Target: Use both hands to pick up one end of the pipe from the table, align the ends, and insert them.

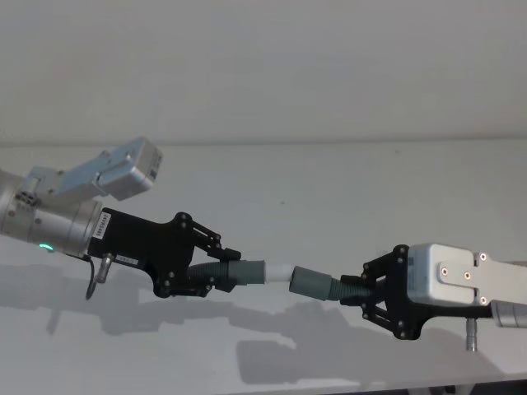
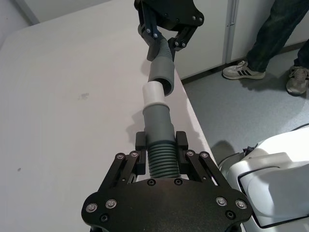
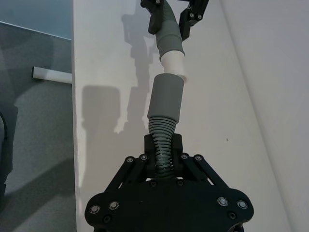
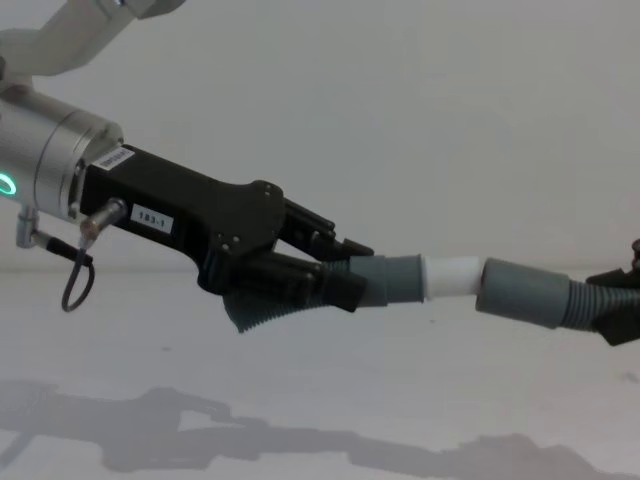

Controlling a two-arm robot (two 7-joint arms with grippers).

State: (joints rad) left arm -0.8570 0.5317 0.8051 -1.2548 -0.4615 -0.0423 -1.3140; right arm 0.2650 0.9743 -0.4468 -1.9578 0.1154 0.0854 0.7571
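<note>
Head view: the left gripper [image 1: 220,272] comes in from 9 o'clock and pinches the ribbed part of the left hose [image 1: 244,273]. Its white tip [image 1: 278,271] points toward 3 o'clock. The right gripper [image 1: 363,290] comes in from 4 o'clock and is clamped on the ribs of the right hose [image 1: 346,290]. That hose's wide cuff [image 1: 310,284] faces 9 o'clock. Both pieces hang above the surface [image 1: 329,189], with their shadows on it below.

The two ends meet near the middle of the view, the cuff just toward 4 o'clock of the tip. In the chest view the tip [image 4: 452,277] reaches the mouth of the cuff [image 4: 520,293], and I cannot tell whether it has gone in at all. The cuff also tilts slightly against the line of the tip.

The likely trouble is alignment. In the right wrist view the tip [image 3: 174,63] sits off the centre of the cuff [image 3: 166,96], and the two axes make a slight angle. If pushed together like this, the tip may catch on the cuff's rim. Because both hoses flex, they would probably buckle between the grippers rather than seat. Each gripper holds only the ribs behind its end, so a hard push could also slide a hose back through the grip.
</note>
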